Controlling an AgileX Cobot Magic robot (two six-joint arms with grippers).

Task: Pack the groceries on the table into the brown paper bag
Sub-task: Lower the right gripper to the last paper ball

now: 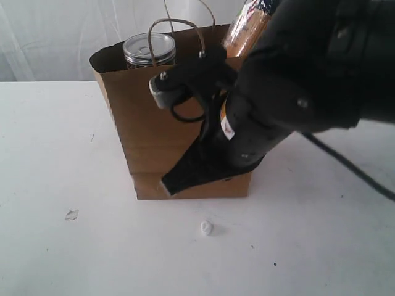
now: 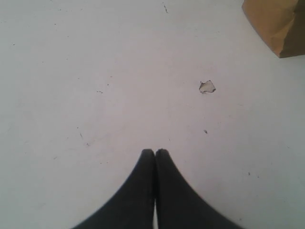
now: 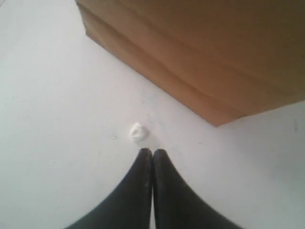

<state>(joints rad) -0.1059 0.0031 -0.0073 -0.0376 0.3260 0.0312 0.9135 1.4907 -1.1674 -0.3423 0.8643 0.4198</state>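
The brown paper bag (image 1: 154,129) stands upright on the white bench (image 1: 55,148), a little above the middle of the exterior frame, with its mouth open and its two loop handles (image 1: 176,23) sticking up. A jar (image 1: 150,49) shows at the mouth toward the upper left of the bag, its lid just above the rim. A long packet (image 1: 245,29) pokes out at the bag's upper right, leaning to the right.

The right arm fills the right half of the exterior frame, and a dark cable (image 1: 352,166) trails off toward the right edge. The right claw (image 1: 166,183) points down in front of the bag's lower face. Its jaws are pressed together with nothing between them. The right wrist view shows the right claw (image 3: 152,151) over bare bench, near a small white crumb (image 3: 137,132), with the bag's bottom edge (image 3: 190,90) beyond. Whether the claw touches the bag cannot be told.

The left claw (image 2: 155,152) is also closed and empty, over bare bench. A torn scrap (image 2: 207,87) lies apart from it, and a corner of the bag (image 2: 276,24) is farther off.

In the exterior view the crumb (image 1: 206,228) lies below the bag and the scrap (image 1: 72,214) at lower left.
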